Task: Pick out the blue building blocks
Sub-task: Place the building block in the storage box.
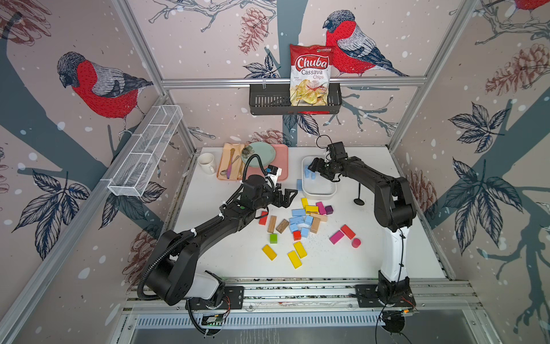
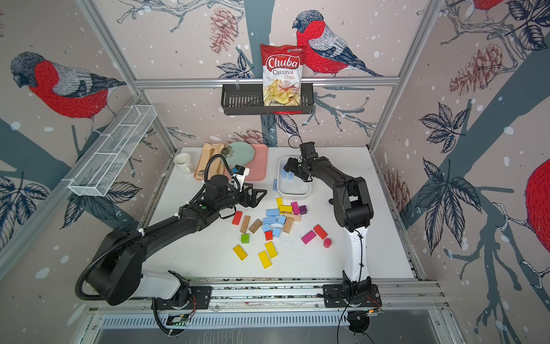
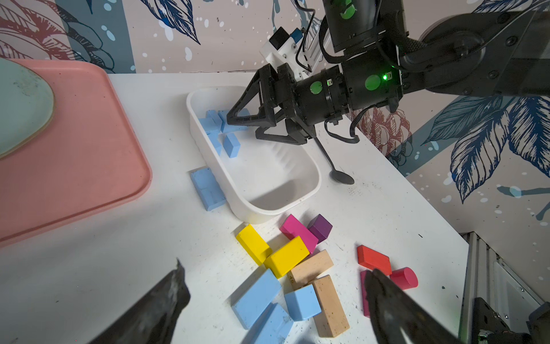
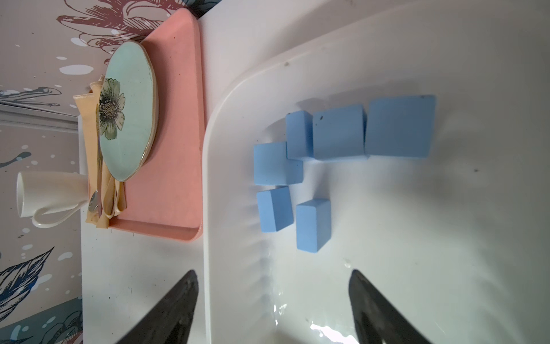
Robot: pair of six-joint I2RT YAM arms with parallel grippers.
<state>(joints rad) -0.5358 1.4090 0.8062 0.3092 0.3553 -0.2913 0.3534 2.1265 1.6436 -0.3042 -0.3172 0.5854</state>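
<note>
— Red-and-white foil carries the only print: the chip bag [image 1: 311, 74] standing in the black wall basket [image 1: 268, 99] reads "Chuba Cassava Chips". Its smaller lines are too fine to read.

— Where are the blue building blocks [image 1: 300, 222]?

— Split up. One cluster lies mid-table, mixed with yellow, magenta, purple and plain wooden pieces. Six more sit inside the white tub [image 3: 253, 213], bunched toward its back end. Only the right wrist view shows all six, because in both top views the arm covers some. One blue bar [image 3: 206, 189] lies on the table just beside the tub's outer wall, on the pink tray [image 3: 74, 149] side. The left wrist view shows it best.

— And the claws?

— The right gripper [image 4: 273, 272] hangs over the tub with its fingers spread wide and nothing between them. The left gripper [image 1: 293, 196] is also wide and empty, above the table between tray and cluster.

— Any room to move?

— The table [image 1: 372, 262] is bare white along its near edge, past three yellow bars. A black spoon [image 3: 342, 177] sits just beside the tub, on the side away from the tray.
</note>
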